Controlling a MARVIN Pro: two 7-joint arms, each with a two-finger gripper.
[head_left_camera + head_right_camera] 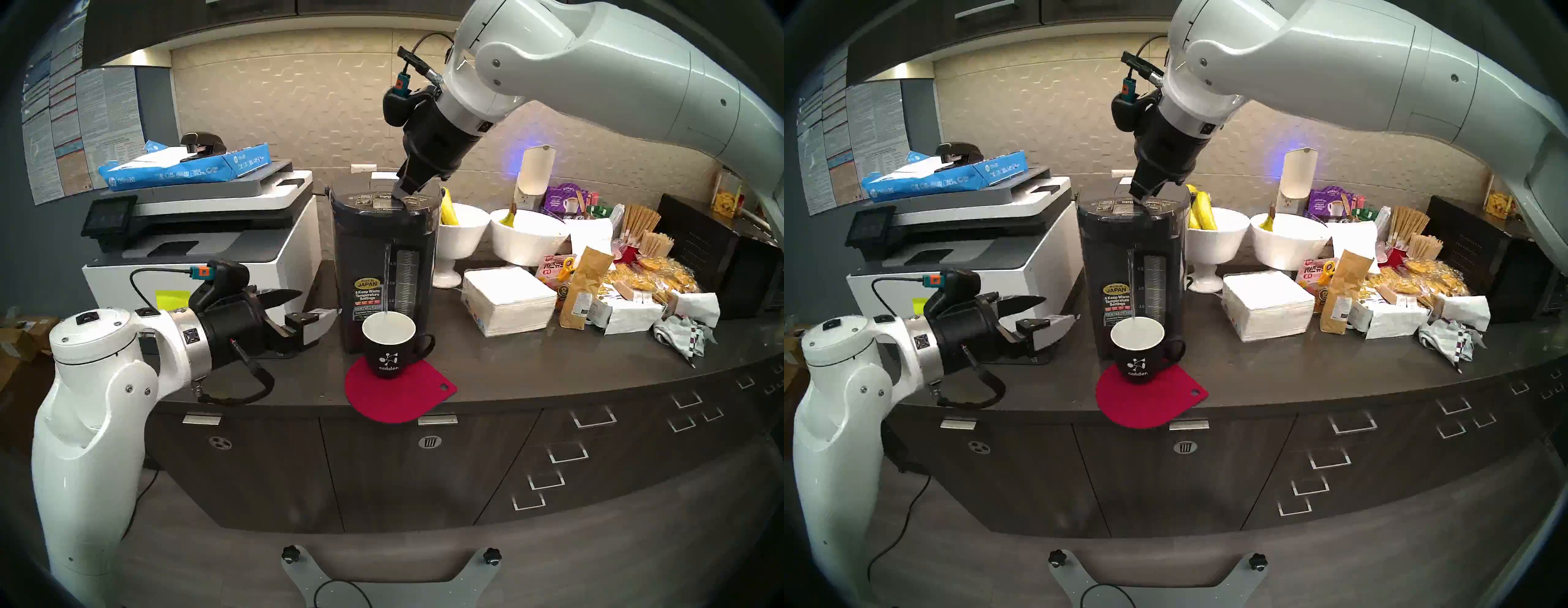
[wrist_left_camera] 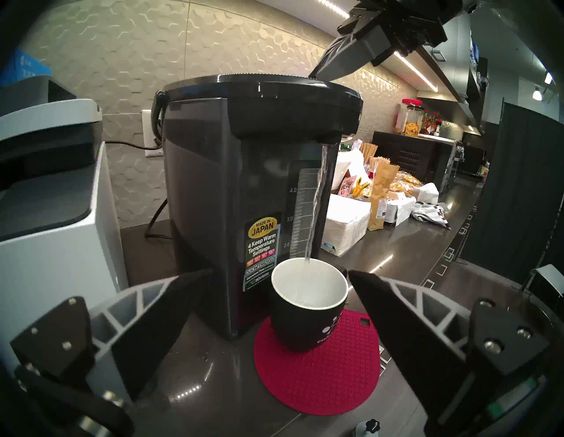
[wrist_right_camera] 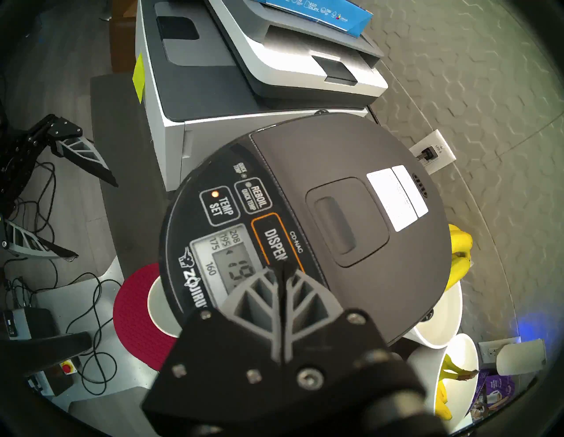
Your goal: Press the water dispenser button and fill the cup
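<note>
The dark water dispenser (image 1: 384,263) (image 2: 232,189) stands on the counter. My right gripper (image 1: 401,196) (image 3: 282,268) is shut, with its joined tips down on the DISPENSE button (image 3: 274,244), covering the last letters. A thin stream of water (image 1: 386,280) (image 2: 316,207) falls from the spout into the cup (image 1: 389,348) (image 2: 305,317). The cup is a black mug with a white inside, standing upright on a red mat (image 1: 399,395). My left gripper (image 1: 318,302) (image 2: 280,272) hangs open and empty left of the cup, pointing at it without touching it.
A white-and-grey printer (image 1: 203,237) with a blue paper ream on top stands just left of the dispenser. To its right are two white bowls (image 1: 462,233) with bananas, a napkin stack (image 1: 507,301) and snack packets. The mat overhangs the counter's front edge (image 1: 551,399).
</note>
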